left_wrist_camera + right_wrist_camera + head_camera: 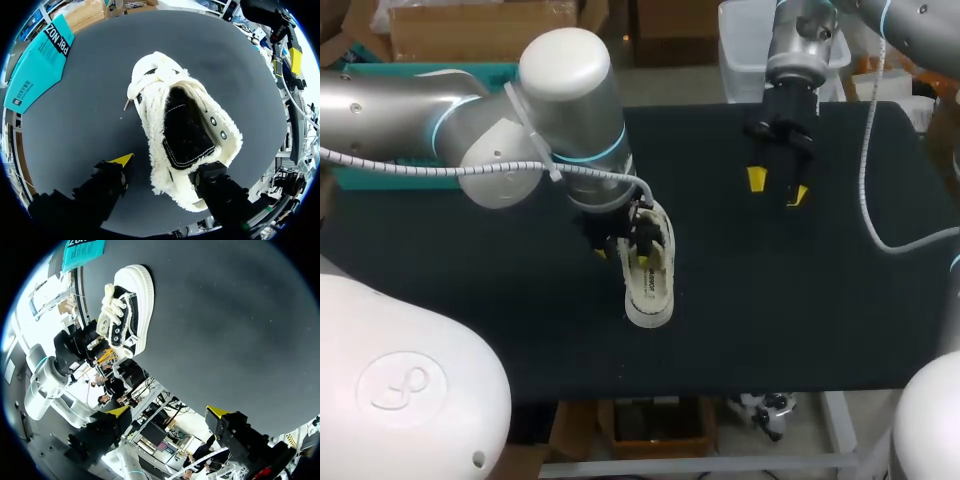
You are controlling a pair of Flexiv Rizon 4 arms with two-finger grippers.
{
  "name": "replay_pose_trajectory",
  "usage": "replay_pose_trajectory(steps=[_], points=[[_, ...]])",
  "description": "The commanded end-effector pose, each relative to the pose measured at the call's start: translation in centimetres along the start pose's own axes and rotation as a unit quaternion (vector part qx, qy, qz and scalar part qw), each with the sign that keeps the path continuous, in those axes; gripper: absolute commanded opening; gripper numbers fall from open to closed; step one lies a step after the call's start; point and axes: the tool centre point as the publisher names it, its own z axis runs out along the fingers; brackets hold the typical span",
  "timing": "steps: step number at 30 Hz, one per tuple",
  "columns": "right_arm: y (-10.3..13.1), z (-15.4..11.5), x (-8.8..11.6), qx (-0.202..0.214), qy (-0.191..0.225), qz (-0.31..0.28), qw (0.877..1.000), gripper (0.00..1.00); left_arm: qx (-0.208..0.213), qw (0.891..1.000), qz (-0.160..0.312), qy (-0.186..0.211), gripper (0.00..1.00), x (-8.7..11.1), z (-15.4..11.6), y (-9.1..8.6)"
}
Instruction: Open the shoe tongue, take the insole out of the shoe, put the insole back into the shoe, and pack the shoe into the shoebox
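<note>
The white fleecy sneaker point(650, 285) stands upright on its sole near the middle of the black table point(770, 300), laces bunched at the front. We see its mouth wide open in the left wrist view point(185, 125). The inside is dark with pale stitching, and we can tell from the head view that the pale insole lies in there.

Our left gripper point(162, 170) hangs right over the shoe's tongue with its fingers spread. One yellow tip sits just beside the shoe, clear of the fleece, and the other finger is down at the collar with its tip hidden.

Our right gripper point(775, 187) hovers over bare table well apart from the shoe, its fingers also spread with nothing between them.

The teal shoebox point(37, 67) lies at the table's left edge, well apart from the shoe. We cannot see inside it.
</note>
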Motion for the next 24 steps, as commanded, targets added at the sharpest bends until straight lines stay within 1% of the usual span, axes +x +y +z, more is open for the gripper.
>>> replay_pose_trajectory(steps=[1, 3, 5, 7, 11, 14, 16, 17, 18, 19, 20, 21, 22, 24], points=[[-1.0, 1.4, 0.1, -0.117, 0.004, -0.004, 0.993, 1.0, 0.0, 1.0, -0.001, 0.002, 0.65, 0.0, 0.4, -0.2], [-1.0, 1.4, 0.1, -0.117, 0.004, -0.004, 0.993, 1.0, 0.001, 1.0, -0.002, 0.003, 0.6, -0.1, 0.5, -0.3], [-1.0, 1.4, 0.1, -0.117, 0.004, -0.004, 0.993, 1.0, 0.001, 1.0, -0.003, 0.004, 0.5, 0.0, 0.6, -0.4], [-1.0, 1.4, 0.1, -0.117, 0.004, -0.004, 0.993, 1.0, 0.001, 1.0, -0.004, 0.004, 0.45, 0.0, 0.6, -0.4], [-1.0, 1.4, 0.1, -0.117, 0.004, -0.004, 0.993, 1.0, 0.0, 1.0, -0.004, 0.004, 0.44, 0.0, 0.7, -0.9], [-1.0, 1.4, 0.1, -0.117, 0.004, -0.004, 0.993, 1.0, -0.002, 1.0, -0.006, 0.003, 0.37, 0.1, 0.8, -1.1], [-1.0, 1.4, 0.1, -0.117, 0.004, -0.004, 0.993, 1.0, -0.004, 1.0, -0.007, 0.002, 0.36, 0.1, 0.9, -1.2], [-1.0, 1.4, 0.1, -0.117, 0.004, -0.004, 0.993, 1.0, -0.004, 1.0, -0.008, 0.002, 0.35, 0.1, 0.9, -1.3], [-1.0, 1.4, 0.1, -0.117, 0.004, -0.004, 0.993, 1.0, -0.004, 1.0, -0.009, 0.001, 0.3, 0.2, 0.9, -1.4], [-1.0, 1.4, 0.1, -0.117, 0.004, -0.004, 0.993, 1.0, -0.003, 1.0, -0.014, -0.003, 0.16, 0.2, 0.9, -1.5], [-1.0, 1.4, 0.2, -0.128, -0.001, -0.005, 0.992, 1.0, -0.003, 1.0, -0.015, -0.004, 0.06, 0.2, 1.0, -1.5], [-1.1, 1.4, 0.2, -0.139, -0.007, -0.006, 0.99, 1.0, -0.003, 1.0, -0.015, -0.004, 0.0, 0.2, 1.0, -1.5], [-1.3, 1.6, 0.4, -0.149, -0.031, -0.023, 0.988, 1.0, -0.002, 1.0, -0.015, -0.004, 0.0, 0.2, 1.0, -1.5], [-1.3, 1.8, 0.5, -0.162, -0.039, -0.019, 0.986, 1.0, -0.001, 1.0, -0.016, -0.004, 0.0, 0.2, 1.0, -1.6]])
